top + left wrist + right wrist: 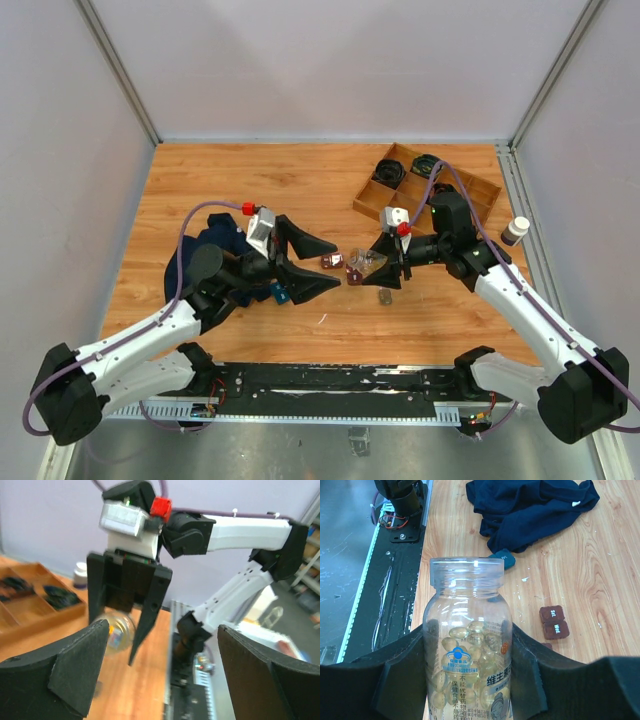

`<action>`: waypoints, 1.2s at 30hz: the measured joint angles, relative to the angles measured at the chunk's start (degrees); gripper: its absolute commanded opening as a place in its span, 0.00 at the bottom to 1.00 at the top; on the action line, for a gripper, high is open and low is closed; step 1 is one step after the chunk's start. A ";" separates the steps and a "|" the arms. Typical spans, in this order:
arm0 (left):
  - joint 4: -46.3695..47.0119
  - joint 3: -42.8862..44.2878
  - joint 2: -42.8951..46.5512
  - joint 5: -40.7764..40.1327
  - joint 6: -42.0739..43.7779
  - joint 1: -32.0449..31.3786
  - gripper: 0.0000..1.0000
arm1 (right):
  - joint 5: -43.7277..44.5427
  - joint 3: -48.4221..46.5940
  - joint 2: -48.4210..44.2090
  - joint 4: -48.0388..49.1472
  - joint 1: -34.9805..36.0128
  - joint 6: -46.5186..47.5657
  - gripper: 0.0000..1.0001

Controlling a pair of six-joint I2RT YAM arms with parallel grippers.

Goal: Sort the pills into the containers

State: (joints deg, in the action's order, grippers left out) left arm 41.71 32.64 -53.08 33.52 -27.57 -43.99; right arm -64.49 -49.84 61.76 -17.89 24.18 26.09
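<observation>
- At the middle of the bench [300, 190], the right end effector [380, 265] is clamped on a clear bottle [467, 630] that has no cap on it. The yellow pills [470, 645] sit inside, and the mouth points toward the left arm rather than straight up. Tipping it lower would likely send several capsules out at once, and soft rounded ones would roll across the wood.
- The left end effector [162, 630] stands spread wide with nothing in it, facing the bottle's mouth. If it moves in to pick out a pill, a nudge on the rim could twist the bottle in its grip, since the hold is on smooth curved sides.
- The two containers [552, 622] lie on the bench just beyond the bottle, touching each other. From above they show between the left fingertips. Their tops look shut, so pills poured now would probably bounce off. They look small and light, so a finger brushing them could slide them out of line.
- The dark cloth [535, 505] lies near. A stray pill rolling into its folds would be hard to find.
</observation>
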 measured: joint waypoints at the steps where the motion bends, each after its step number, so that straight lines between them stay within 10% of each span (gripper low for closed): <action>1: 0.70 -1.38 0.22 -0.57 -3.43 -0.02 0.87 | 0.00 0.00 0.00 0.02 0.00 0.02 0.01; 20: -18.71 2.95 -3.98 -28.20 -13.81 -8.39 0.89 | 0.68 0.00 0.02 0.02 0.00 0.15 0.01; 36: -19.15 7.56 -9.94 -28.20 -12.96 -9.84 0.35 | 1.25 0.00 0.09 0.00 0.00 0.26 0.01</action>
State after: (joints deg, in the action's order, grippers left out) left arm 22.57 40.21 -63.02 5.32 -40.53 -53.82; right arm -63.24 -49.84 61.84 -17.89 24.18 26.35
